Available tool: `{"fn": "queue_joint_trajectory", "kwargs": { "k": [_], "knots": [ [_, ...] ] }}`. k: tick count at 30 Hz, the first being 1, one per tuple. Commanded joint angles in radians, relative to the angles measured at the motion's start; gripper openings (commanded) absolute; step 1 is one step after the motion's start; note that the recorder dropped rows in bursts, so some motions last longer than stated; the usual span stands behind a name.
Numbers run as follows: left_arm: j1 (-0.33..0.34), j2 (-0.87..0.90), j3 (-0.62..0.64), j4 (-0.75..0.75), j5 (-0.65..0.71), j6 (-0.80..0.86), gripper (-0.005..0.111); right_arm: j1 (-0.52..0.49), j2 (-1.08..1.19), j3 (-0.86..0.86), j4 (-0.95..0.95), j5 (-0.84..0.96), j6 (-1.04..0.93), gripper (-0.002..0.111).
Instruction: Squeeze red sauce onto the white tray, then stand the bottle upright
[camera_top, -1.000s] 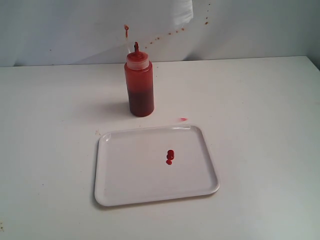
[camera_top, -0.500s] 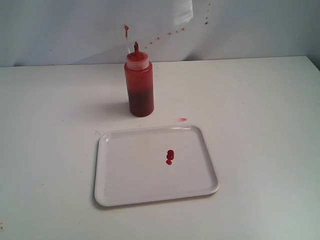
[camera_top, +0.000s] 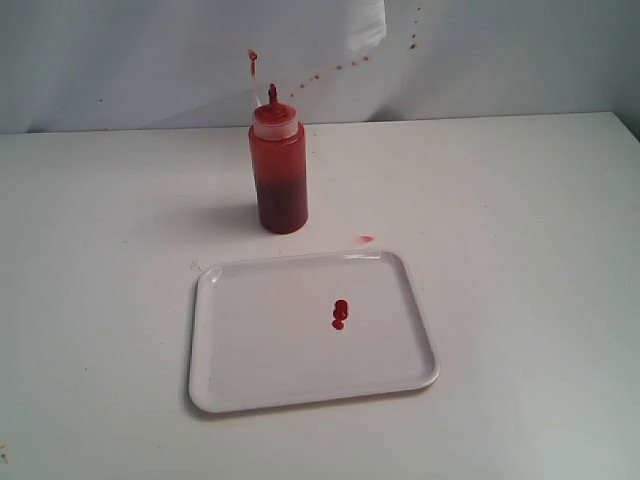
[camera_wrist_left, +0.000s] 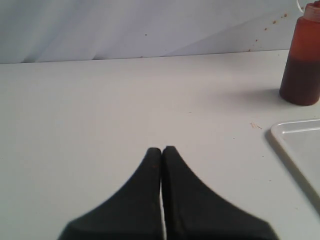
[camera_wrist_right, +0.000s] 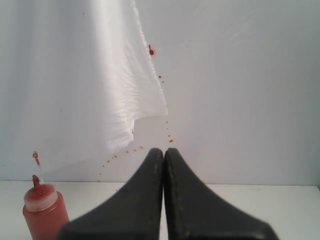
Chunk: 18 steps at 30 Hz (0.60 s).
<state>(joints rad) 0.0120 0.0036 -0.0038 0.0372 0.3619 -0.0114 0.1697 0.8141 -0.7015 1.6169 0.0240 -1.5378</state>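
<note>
- Exterior view: nothing is shifting from a second ago. The bottle (camera_top: 278, 170) is standing upright on the surface (camera_top: 520, 250) just behind the white tray (camera_top: 260, 380), and the red sauce (camera_top: 340, 313) is sitting near the tray's middle. Both steps are looking finished.
- Left wrist view: the left hand (camera_wrist_left: 162, 150) is hanging pressed together and empty, well apart from the bottle.
- Right wrist view: the right hand (camera_wrist_right: 163, 151) is likewise pressed together, gripping nothing.

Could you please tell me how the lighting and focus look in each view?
Exterior view: soft, even light; the bottle casts a faint shadow on the table. Left wrist view: the shut fingers are blurred near the lens. Right wrist view: the wall sheet is washed out by glare.
</note>
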Motion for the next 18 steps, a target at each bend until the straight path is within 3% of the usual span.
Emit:
{"fn": "queue_joint_trajectory", "kwargs": {
  "k": [1,5,10,18],
  "knots": [
    [-0.005,-0.004,0.004,0.004,-0.003,-0.01,0.0,-0.004,-0.006,0.005,-0.003,0.005,-0.011,0.0],
    [-0.005,-0.004,0.004,0.004,-0.003,-0.01,0.0,-0.044,-0.103,0.028,-0.022,0.011,-0.035,0.0],
    [-0.005,-0.004,0.004,0.004,-0.003,-0.01,0.0,-0.201,-0.403,0.14,-0.147,0.108,-0.035,0.0],
    [-0.005,-0.004,0.004,0.004,-0.003,-0.01,0.0,-0.228,-0.74,0.23,-0.186,-0.024,-0.035,0.0]
  ]
}}
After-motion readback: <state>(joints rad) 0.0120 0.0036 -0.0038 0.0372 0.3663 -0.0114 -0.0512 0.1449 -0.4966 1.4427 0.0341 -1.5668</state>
